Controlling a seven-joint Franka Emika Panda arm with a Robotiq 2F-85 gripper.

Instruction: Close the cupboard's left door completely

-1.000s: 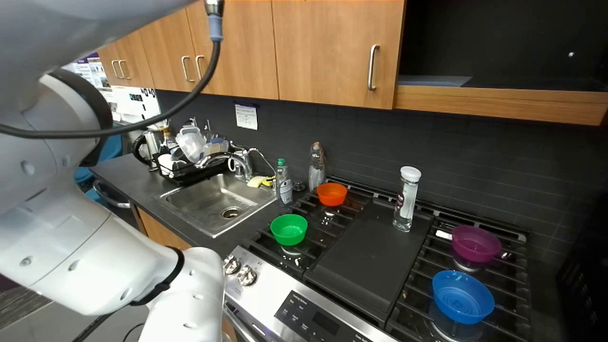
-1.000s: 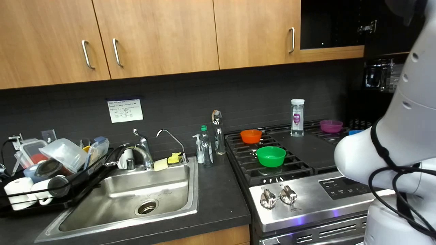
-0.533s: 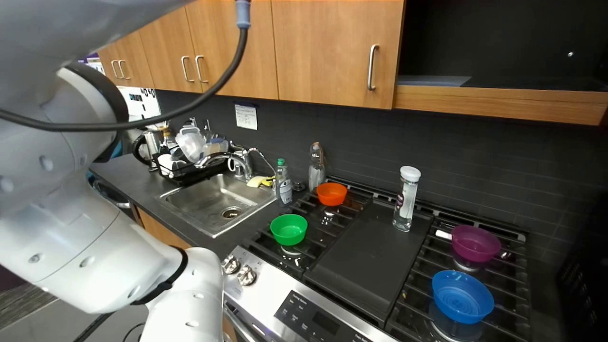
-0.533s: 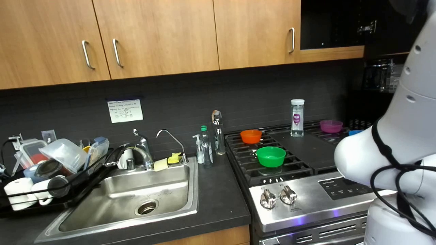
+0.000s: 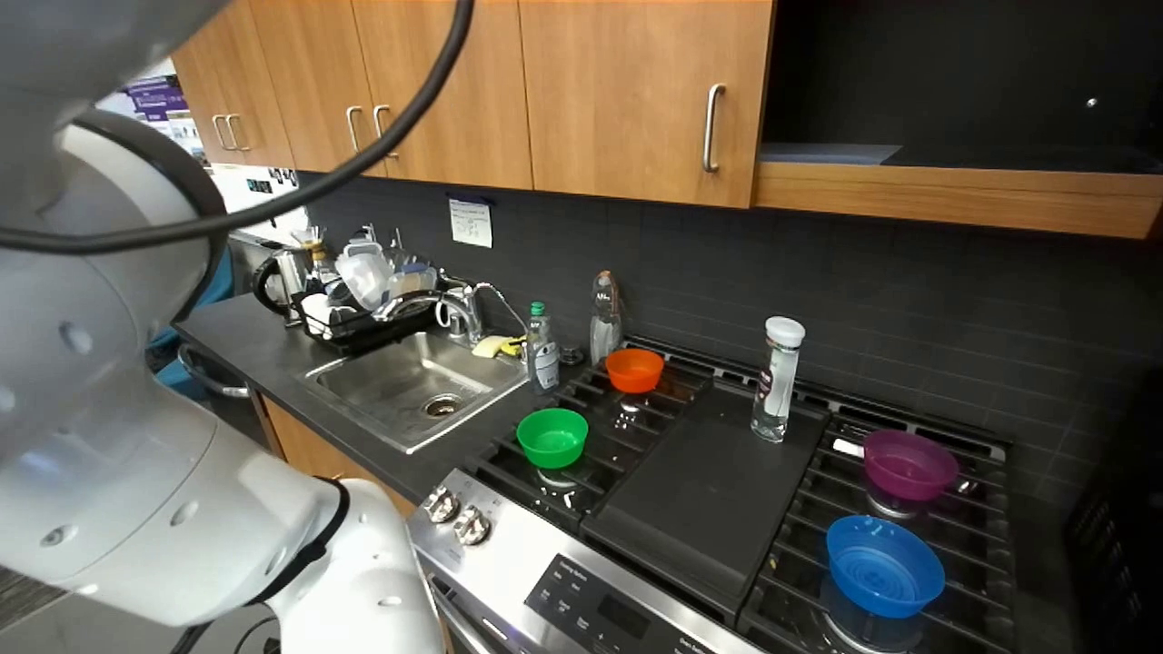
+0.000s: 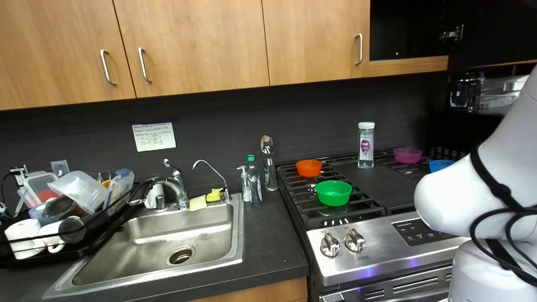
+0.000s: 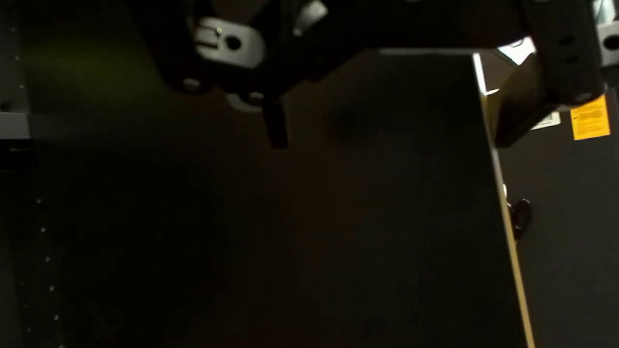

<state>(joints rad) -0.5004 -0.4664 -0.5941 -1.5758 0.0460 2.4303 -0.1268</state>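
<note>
My arm [image 6: 470, 184] has just shifted, but the left door [image 5: 645, 100] looks unmoved and flush, its right edge bordering the cupboard's [image 5: 954, 193] open bay. My gripper [image 7: 390, 144] gapes wide near the edge of a dark panel [image 7: 377, 232], perhaps the bay's door; I judge that closing hasn't begun.

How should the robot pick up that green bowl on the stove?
Probably best to pinch the green bowl by its rim, coming straight down from above, with one finger inside and one outside. It sits upright with its open top facing up, it has no handle showing, and its wall looks thin.
</note>
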